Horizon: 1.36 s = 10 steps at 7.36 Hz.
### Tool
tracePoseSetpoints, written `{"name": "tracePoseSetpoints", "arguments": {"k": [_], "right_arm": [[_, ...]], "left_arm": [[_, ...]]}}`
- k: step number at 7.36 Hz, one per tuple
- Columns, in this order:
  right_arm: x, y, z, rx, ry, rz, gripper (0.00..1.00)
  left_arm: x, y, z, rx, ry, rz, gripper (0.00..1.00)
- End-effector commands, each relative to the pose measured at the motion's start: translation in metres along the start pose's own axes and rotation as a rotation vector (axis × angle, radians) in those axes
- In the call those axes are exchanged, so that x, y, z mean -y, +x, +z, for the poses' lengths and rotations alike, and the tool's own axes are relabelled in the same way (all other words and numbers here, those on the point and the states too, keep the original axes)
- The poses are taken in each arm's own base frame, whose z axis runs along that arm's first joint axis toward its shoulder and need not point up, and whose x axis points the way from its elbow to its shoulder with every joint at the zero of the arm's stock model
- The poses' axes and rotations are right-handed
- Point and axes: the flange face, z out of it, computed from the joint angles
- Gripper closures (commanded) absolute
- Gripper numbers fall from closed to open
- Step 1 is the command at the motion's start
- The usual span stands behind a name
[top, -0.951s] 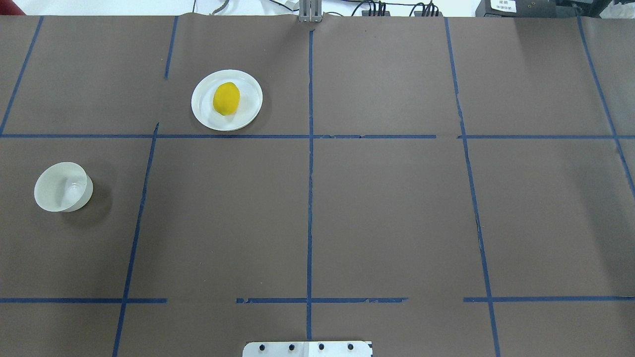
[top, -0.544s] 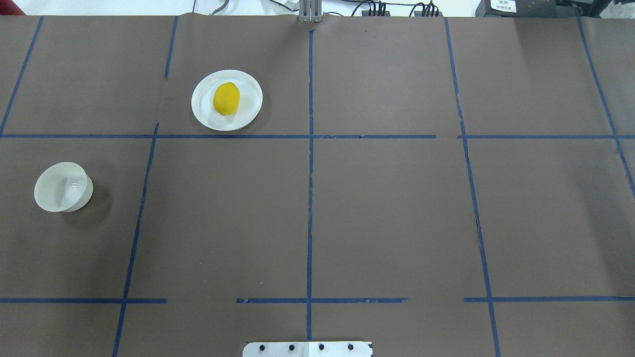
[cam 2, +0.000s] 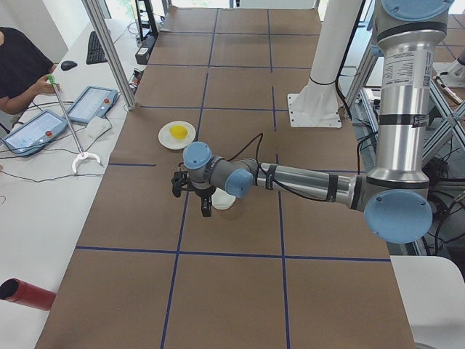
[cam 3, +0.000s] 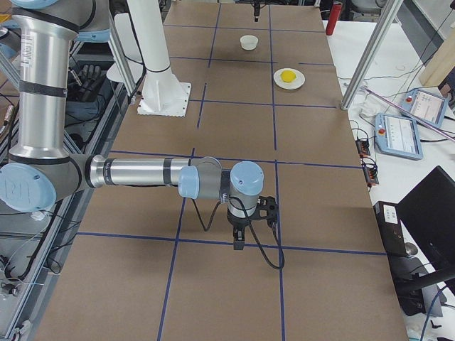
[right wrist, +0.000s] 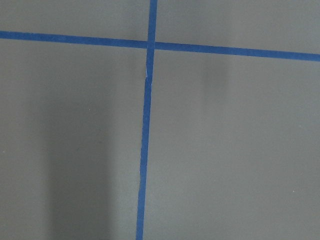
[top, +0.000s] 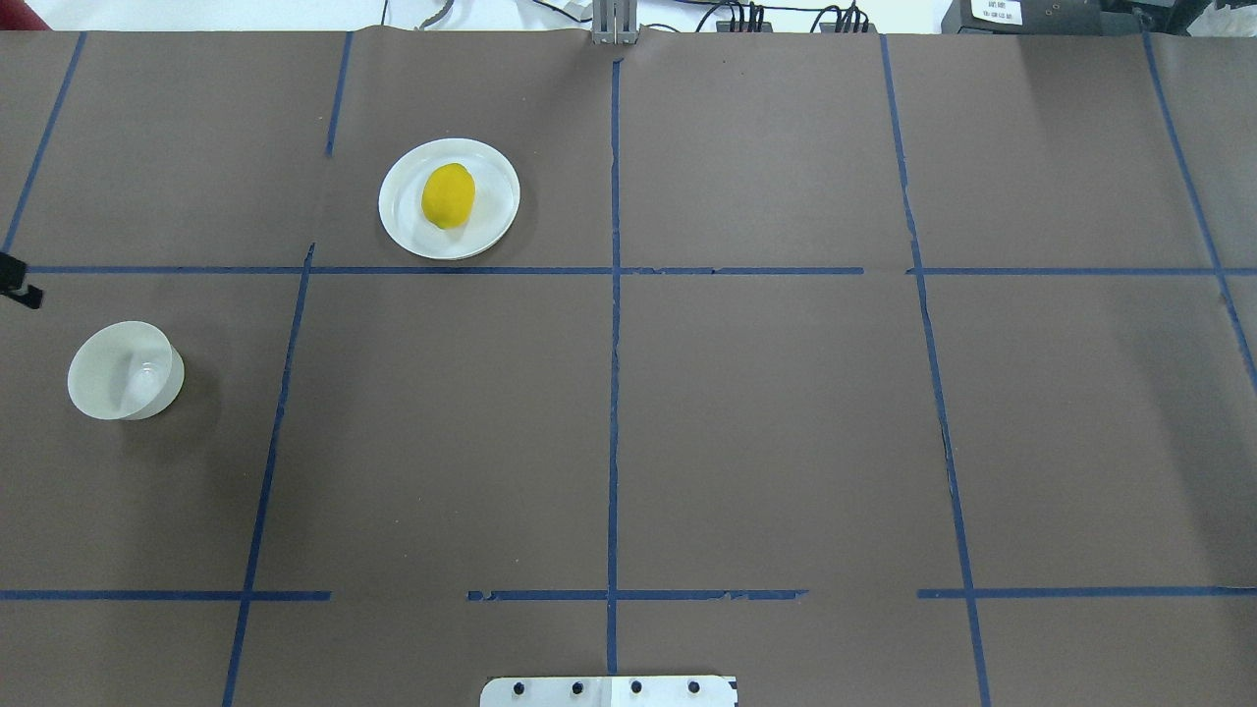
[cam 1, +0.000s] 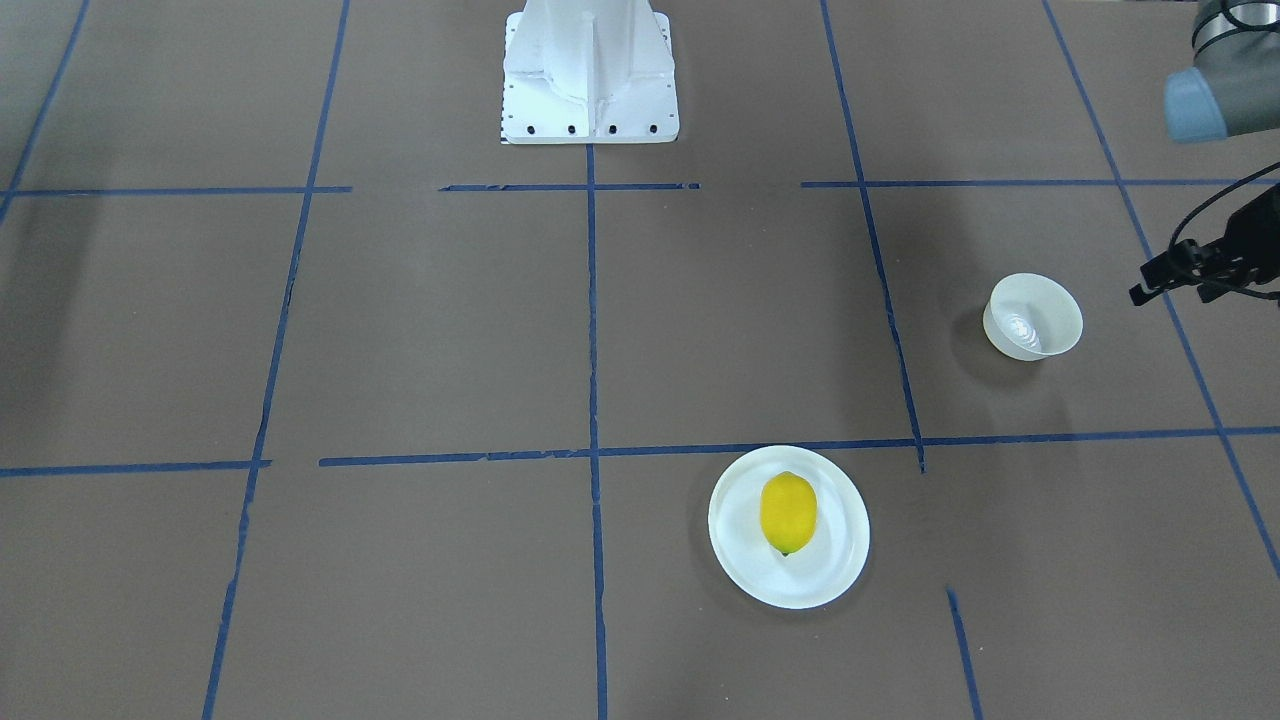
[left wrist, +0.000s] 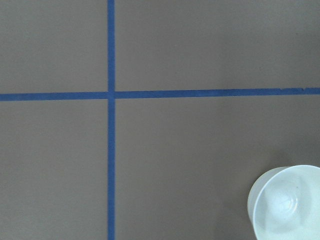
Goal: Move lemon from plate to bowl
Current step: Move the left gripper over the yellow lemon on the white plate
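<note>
Overhead exterior | lemon (top: 448, 195) on plate (top: 405, 232) | bowl (top: 106, 391) empty | left fingers (cam 1: 1155, 276), right fingers (cam 3: 238, 241): gap cannot tell

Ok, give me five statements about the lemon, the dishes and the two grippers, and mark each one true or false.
1. The lemon lies on the plate. True.
2. The bowl holds the lemon. False: the bowl is empty.
3. The left gripper grips the lemon. False: it hangs beside the bowl, away from the plate.
4. The bowl and the plate stand apart, not touching. True.
5. The right gripper hangs over the plate. False: it is far off from both dishes.
</note>
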Motion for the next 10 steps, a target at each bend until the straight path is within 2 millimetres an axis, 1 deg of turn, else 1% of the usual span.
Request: {"name": "tracePoseSetpoints", "arguments": {"k": [1, 2, 3, 4, 5, 6, 7, 8, 9, 10], "right_arm": [[0.0, 0.0, 0.0, 0.0, 0.0, 0.0, 0.0], [0.0, 0.0, 0.0, 0.0, 0.0, 0.0, 0.0], [0.0, 0.0, 0.0, 0.0, 0.0, 0.0, 0.0], [0.0, 0.0, 0.0, 0.0, 0.0, 0.0, 0.0], [0.0, 0.0, 0.0, 0.0, -0.001, 0.001, 0.0], [0.0, 0.0, 0.0, 0.0, 0.0, 0.0, 0.0], [0.0, 0.0, 0.0, 0.0, 0.0, 0.0, 0.0], [0.0, 0.0, 0.0, 0.0, 0.0, 0.0, 0.0], [0.0, 0.0, 0.0, 0.0, 0.0, 0.0, 0.0], [0.0, 0.0, 0.0, 0.0, 0.0, 0.0, 0.0]], "left_arm": [[0.026, 0.139, 0.031, -0.058, -0.034, -0.06, 0.0], [0.046, 0.18, 0.041, -0.059, -0.03, -0.101, 0.0], [0.071, 0.222, 0.038, -0.06, 0.007, -0.122, 0.0], [0.086, 0.254, 0.037, -0.069, 0.016, -0.131, 0.0], [0.096, 0.282, 0.032, -0.088, 0.027, -0.101, 0.0], [0.107, 0.319, 0.03, -0.082, 0.078, -0.059, 0.0], [0.112, 0.36, 0.053, -0.039, 0.122, -0.026, 0.0], [0.119, 0.385, 0.061, -0.026, 0.145, 0.02, 0.0], [0.133, 0.399, 0.066, -0.012, 0.172, 0.07, 0.0], [0.141, 0.407, 0.076, 0.012, 0.201, 0.127, 0.01]]}}
